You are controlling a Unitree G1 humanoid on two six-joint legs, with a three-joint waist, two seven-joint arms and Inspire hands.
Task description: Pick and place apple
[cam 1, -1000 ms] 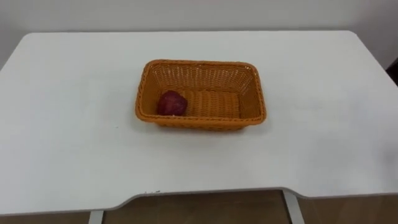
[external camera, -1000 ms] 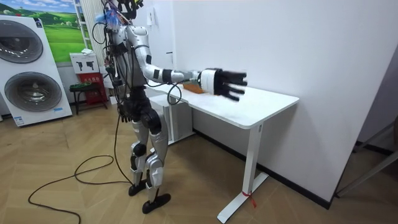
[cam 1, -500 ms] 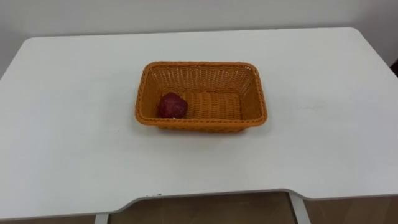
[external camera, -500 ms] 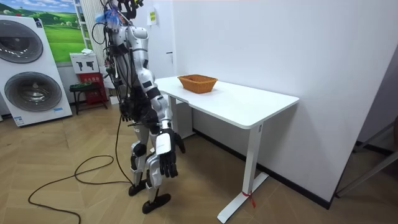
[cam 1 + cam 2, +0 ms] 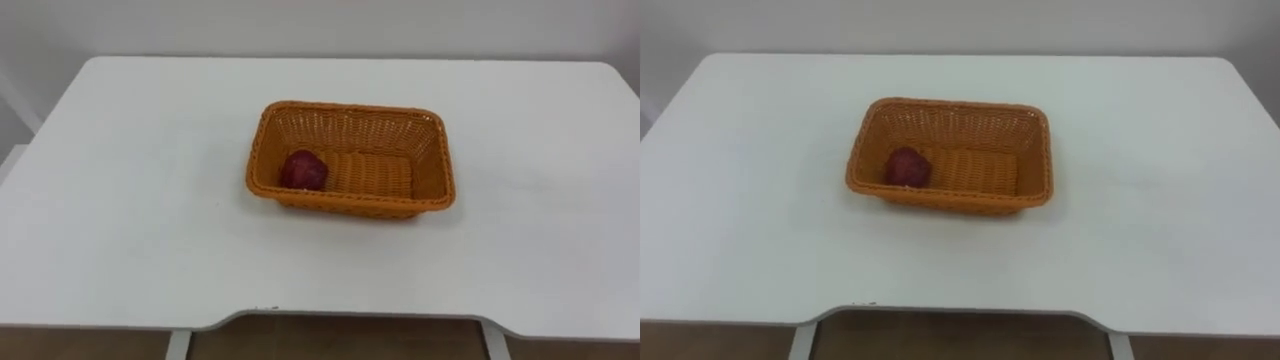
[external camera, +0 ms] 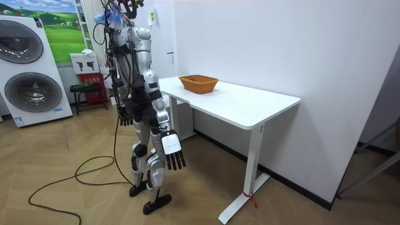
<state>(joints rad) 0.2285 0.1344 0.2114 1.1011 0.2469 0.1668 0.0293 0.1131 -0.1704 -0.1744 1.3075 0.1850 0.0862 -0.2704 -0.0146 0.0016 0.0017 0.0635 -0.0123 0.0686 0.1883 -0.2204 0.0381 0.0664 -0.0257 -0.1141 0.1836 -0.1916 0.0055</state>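
Observation:
A dark red apple [image 5: 303, 170] lies in the left end of an orange wicker basket [image 5: 420, 195] on the white table [image 5: 130, 230]; the same apple [image 5: 907, 167] and basket [image 5: 1025, 195] appear in the right eye view. In the room view I stand at the long front side of the table with both arms down. My right hand [image 6: 172, 154] hangs open beside my thigh, away from the basket [image 6: 199, 83]. My left hand [image 6: 125, 117] hangs at my hip with relaxed fingers. Neither hand holds anything.
The table's front edge [image 5: 330, 322] is close below me, with wooden floor under it. A wall runs behind the table. Washing machines [image 6: 31, 69] and a small stool [image 6: 84, 90] stand at the room view's left.
My right arm, stretched out over the table a second ago, has dropped to my side and swung slightly forward. The eye views have shifted. The apple and basket have not moved.

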